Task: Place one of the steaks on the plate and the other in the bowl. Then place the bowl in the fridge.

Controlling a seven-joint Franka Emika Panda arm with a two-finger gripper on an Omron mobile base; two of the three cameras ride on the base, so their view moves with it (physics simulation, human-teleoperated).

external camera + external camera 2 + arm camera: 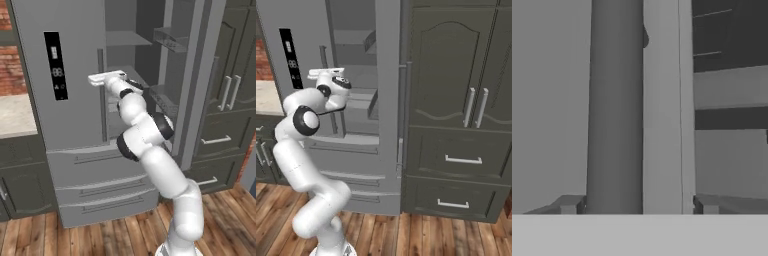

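Left base view, left to right. A pale counter [14, 116] sat below a brick wall [11, 70] at the far left. Next came the fridge [75, 167], standing on the wood floor [120, 235] with three drawers at its base. Its left door [35, 75] was closed and carried the black display panel [56, 65]. A long vertical handle [103, 117] ran along that door's inner edge. The arm [150, 165] rose from the lower right and reached up to the top of this handle, where the gripper [96, 79] lay level against the door front. Right of the handle the compartment stood exposed, with grey shelves [127, 39] inside. The right door [196, 75] was swung wide open and seen nearly edge-on, with bins [170, 40] on its inner face. Dark cabinets [235, 80] closed the right side.

Right base view: the gripper [319, 73] sat just right of the display panel, at the handle.

Hand view: the handle [614, 100] ran top to bottom as a dark bar. The gripper [637, 205] straddled it with its jaws apart, one of the fingertips [569, 204] on each side. We could not tell whether either tip touched the bar.
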